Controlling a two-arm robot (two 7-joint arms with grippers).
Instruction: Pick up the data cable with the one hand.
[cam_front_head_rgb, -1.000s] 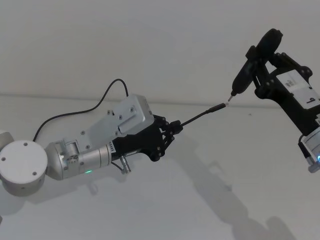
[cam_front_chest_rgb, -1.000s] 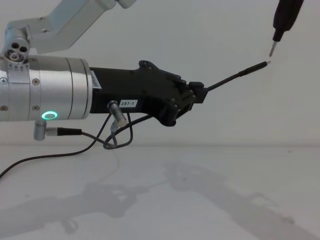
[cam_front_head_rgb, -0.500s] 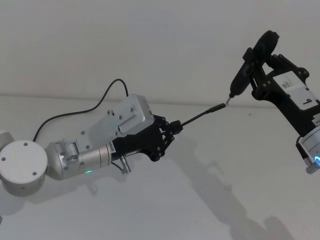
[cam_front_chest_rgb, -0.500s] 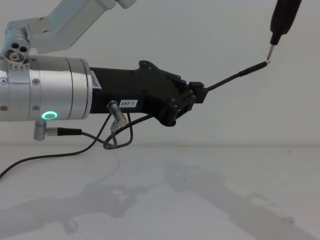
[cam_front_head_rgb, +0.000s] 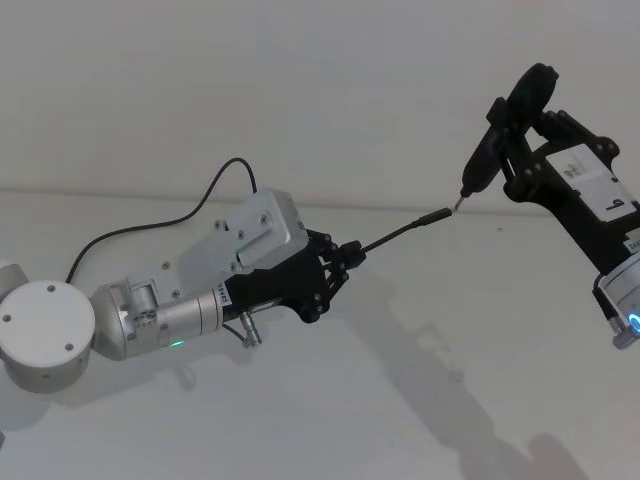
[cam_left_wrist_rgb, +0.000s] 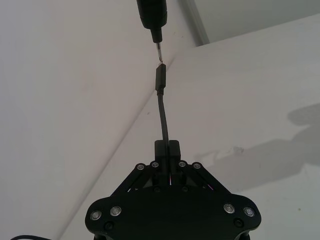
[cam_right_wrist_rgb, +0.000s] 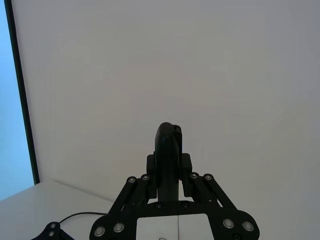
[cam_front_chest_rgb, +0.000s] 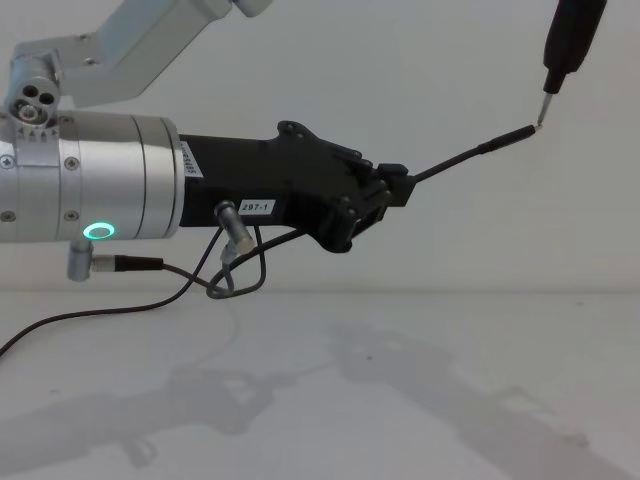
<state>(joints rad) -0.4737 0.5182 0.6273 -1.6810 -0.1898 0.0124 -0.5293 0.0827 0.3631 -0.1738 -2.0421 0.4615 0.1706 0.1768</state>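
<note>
A: What does the head view give you?

B: The left gripper (cam_front_head_rgb: 345, 255) is raised above the white table (cam_front_head_rgb: 330, 420), clenched on the data cable (cam_front_head_rgb: 405, 229). The cable's plug sticks out up and to the right, its tip touching the pin of a slim black tool (cam_front_head_rgb: 492, 140) that the right gripper (cam_front_head_rgb: 520, 128) grips. Nothing else lies near them. A separate dark wire (cam_front_head_rgb: 150, 225) trails back from the left arm.

A: The left wrist view?

B: The cable (cam_left_wrist_rgb: 163, 117) rises from between the closed fingers (cam_left_wrist_rgb: 160, 149), and the tool's pin (cam_left_wrist_rgb: 157, 50) meets the plug end.

A: The right wrist view?

B: The right gripper (cam_right_wrist_rgb: 169, 167) is clamped around the tool's body (cam_right_wrist_rgb: 167, 150), against a plain wall.

A: And the chest view?

B: The left gripper (cam_front_chest_rgb: 395, 190), labelled "297-1", holds the cable (cam_front_chest_rgb: 470, 153) well above the table (cam_front_chest_rgb: 400, 400); the tool (cam_front_chest_rgb: 562, 50) comes down onto the plug tip. A short wire loop (cam_front_chest_rgb: 235, 270) hangs under the wrist.
</note>
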